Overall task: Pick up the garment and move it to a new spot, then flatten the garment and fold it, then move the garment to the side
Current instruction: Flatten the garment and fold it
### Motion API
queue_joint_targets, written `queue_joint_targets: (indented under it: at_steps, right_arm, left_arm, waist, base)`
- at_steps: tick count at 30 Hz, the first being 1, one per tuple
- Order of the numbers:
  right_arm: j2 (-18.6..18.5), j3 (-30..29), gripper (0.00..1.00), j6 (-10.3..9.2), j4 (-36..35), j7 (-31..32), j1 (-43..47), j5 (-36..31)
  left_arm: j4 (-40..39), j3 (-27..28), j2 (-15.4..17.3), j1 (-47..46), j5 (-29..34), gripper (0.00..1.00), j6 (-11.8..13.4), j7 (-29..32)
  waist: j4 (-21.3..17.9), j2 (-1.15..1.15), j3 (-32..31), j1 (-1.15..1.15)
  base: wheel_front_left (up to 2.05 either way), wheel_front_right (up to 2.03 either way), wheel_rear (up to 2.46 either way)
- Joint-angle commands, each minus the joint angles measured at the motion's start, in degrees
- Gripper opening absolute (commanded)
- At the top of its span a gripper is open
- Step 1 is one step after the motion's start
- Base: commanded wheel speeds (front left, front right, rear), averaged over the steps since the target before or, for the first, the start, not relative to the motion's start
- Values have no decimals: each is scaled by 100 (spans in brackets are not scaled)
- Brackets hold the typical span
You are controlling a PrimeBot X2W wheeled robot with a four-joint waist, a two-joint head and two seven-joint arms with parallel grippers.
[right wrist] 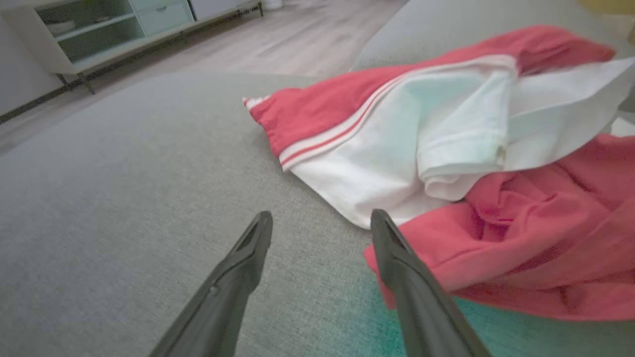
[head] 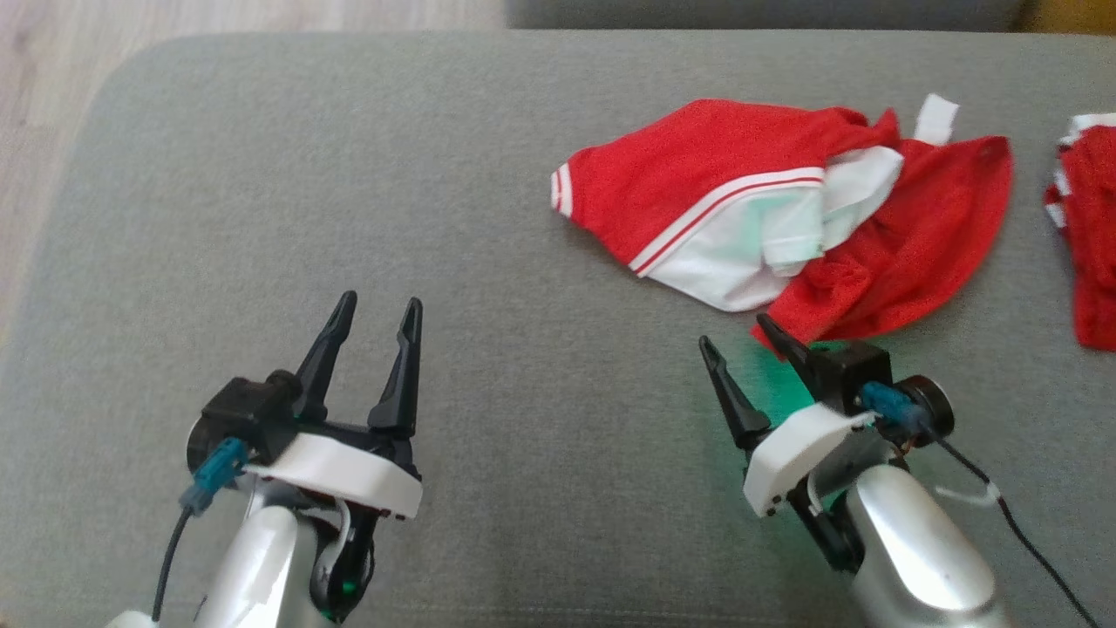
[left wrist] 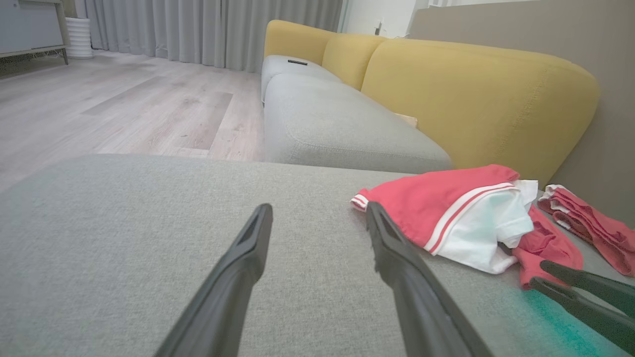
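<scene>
Grey cushion (head: 305, 174), two red garments (head: 715, 166) (head: 1090, 227), two grippers (head: 381, 301) (head: 734, 331), fingers spread

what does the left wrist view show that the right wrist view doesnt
Left wrist, not right wrist: grey curtains and a second red garment. Right wrist, not left wrist: a cabinet's open shelves. Both: the red and white garment crumpled on the grey cushion, and wood floor.

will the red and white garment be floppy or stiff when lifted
Probably floppy: the garment lies crumpled in soft folds, so it should drape from a pinched edge. Likely light, as the cloth looks thin. Pushed, it may bunch rather than slide on the coarse-woven grey cushion.
</scene>
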Motion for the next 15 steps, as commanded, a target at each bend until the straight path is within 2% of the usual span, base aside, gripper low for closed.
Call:
queue_joint_targets:
  at_steps: [1, 15]
  right_arm:
    - [-36, 114, 100, -5, -31, 41, -275, -51]
    - [-70, -266, 100, -5, 1571, 216, -1341, -860]
  left_arm:
    - [-162, 149, 14, -278, -10, 100, -16, -51]
    - [-155, -155, 11, -459, -273, 100, 86, -51]
  waist:
    - [143, 0, 116, 0]
    - [591, 0, 416, 0]
  base:
    - [0, 0, 0]
    - [0, 0, 0]
